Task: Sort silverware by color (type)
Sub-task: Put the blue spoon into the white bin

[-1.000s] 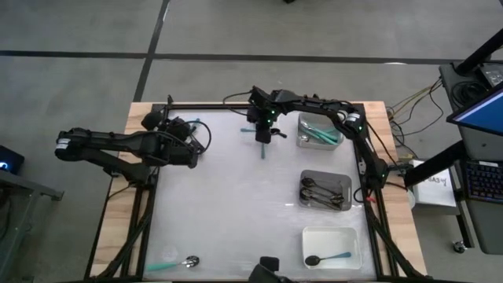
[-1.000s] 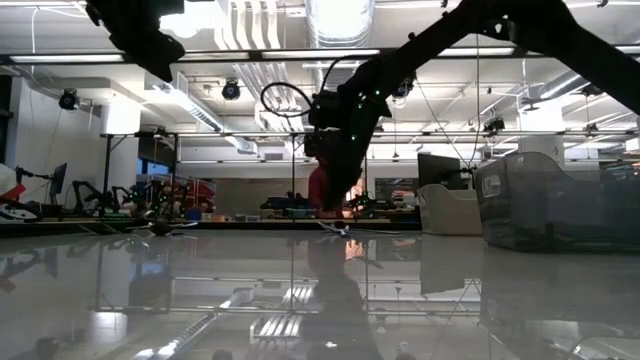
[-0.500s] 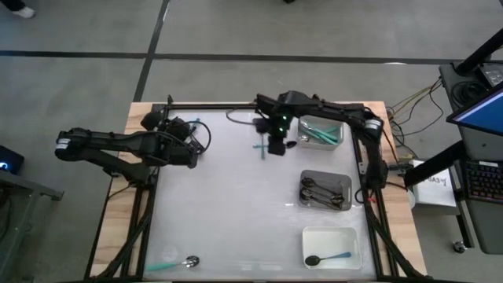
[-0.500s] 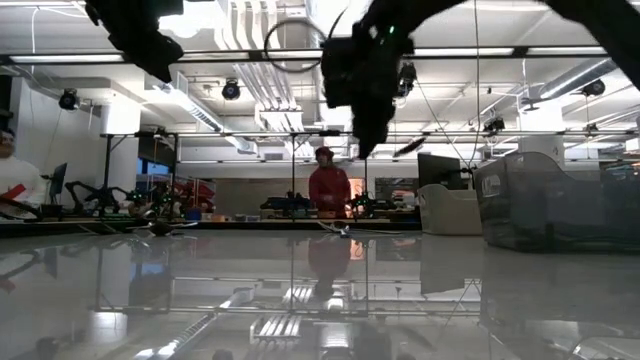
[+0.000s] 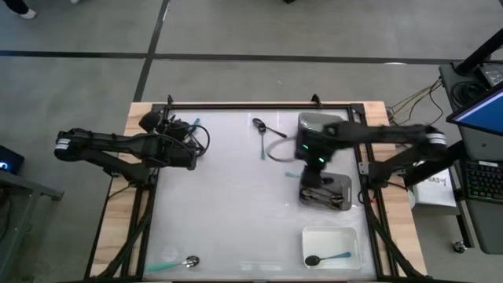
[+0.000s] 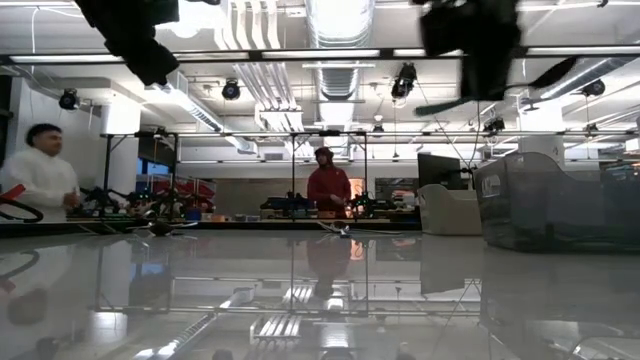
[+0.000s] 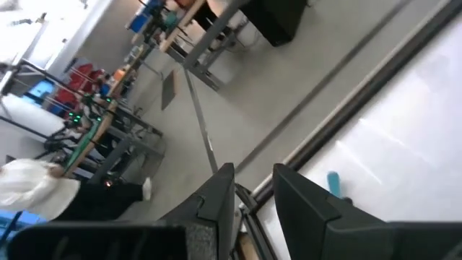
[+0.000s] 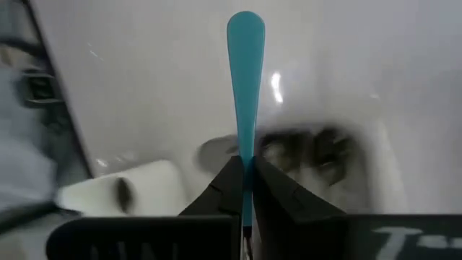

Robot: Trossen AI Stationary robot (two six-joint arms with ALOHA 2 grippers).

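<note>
White table top on a wooden frame carries three trays down its right edge: one at the far right corner partly under the right arm, a grey one of metal spoons midway, a white one at the near right corner with a black-bowled teal spoon. Left claw hangs over the far left edge, its two fingers slightly apart and empty. Right claw is above the grey tray, clamped on a teal spoon handle. Two spoons lie near the far edge, another at the near left corner
</note>
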